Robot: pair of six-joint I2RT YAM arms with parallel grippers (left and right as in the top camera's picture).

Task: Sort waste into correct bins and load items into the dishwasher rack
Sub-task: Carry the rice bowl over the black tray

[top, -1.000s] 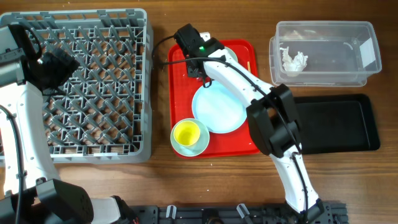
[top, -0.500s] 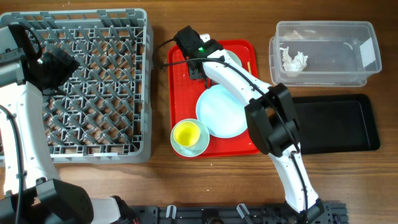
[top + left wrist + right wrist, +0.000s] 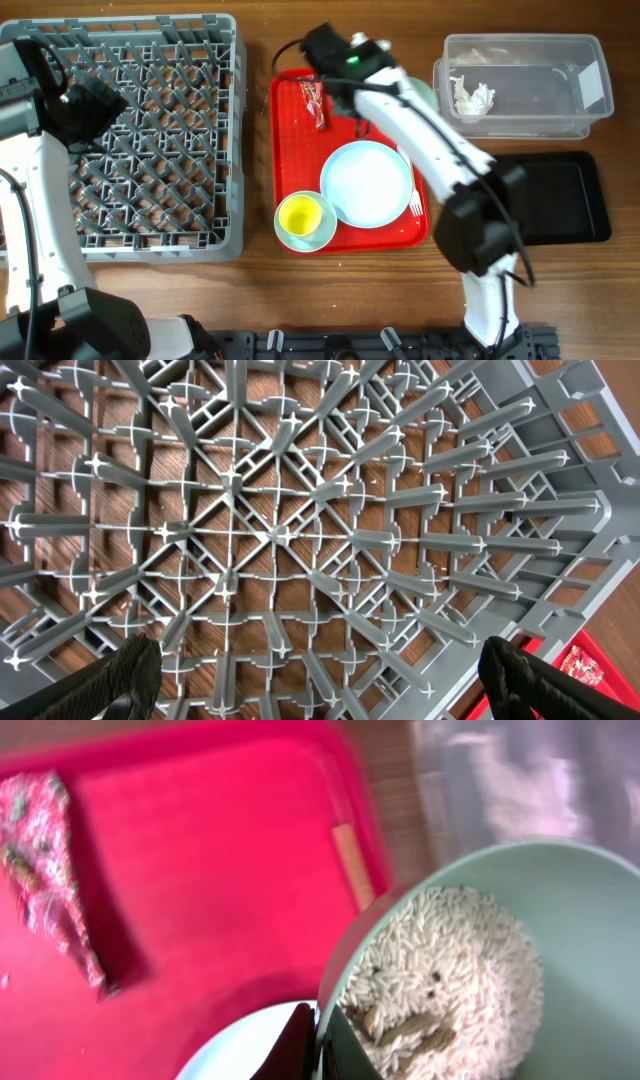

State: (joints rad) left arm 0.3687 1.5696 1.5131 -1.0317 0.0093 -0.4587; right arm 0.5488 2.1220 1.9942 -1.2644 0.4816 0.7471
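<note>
rack (image 3: 120,135): grey crate at 9 o'clock of the table, no dishes on its pegs that I can see; nothing loaded yet.
left gripper (image 3: 325,665): hovers over the rack's lattice, jaws spread wide, holding nothing.
red tray (image 3: 295,150): table centre, between the rack and the two bins.
tub (image 3: 520,85): clear bin at 2 o'clock, a tissue (image 3: 472,97) already lying inside it.
black tray (image 3: 545,195): at 4 o'clock, just below the tub; it looks bare.
plate (image 3: 367,183): flat on the red tray, toward its 4 o'clock corner.
bowl (image 3: 470,980): pinched at its rim by the right gripper (image 3: 312,1038), jaws clamped shut on it; raised at the red tray's 1 o'clock corner, near the tub's left wall.
rice (image 3: 440,970): heaped inside the held bowl, with a few brown bits.
cup (image 3: 299,215): yellow, standing in a second bowl at the red tray's 7 o'clock corner.
wrapper (image 3: 315,100): red, lying on the red tray at 11 o'clock, apart from both grippers.
fork (image 3: 412,205): its tines and part of its handle peek out along the plate's right edge.
step: likely the food-waste step, bowl being carried toward a bin.
next move: swing the bowl fully over the chosen bin, keep it level till then, tip the rice out; which bin takes food I cannot tell.
</note>
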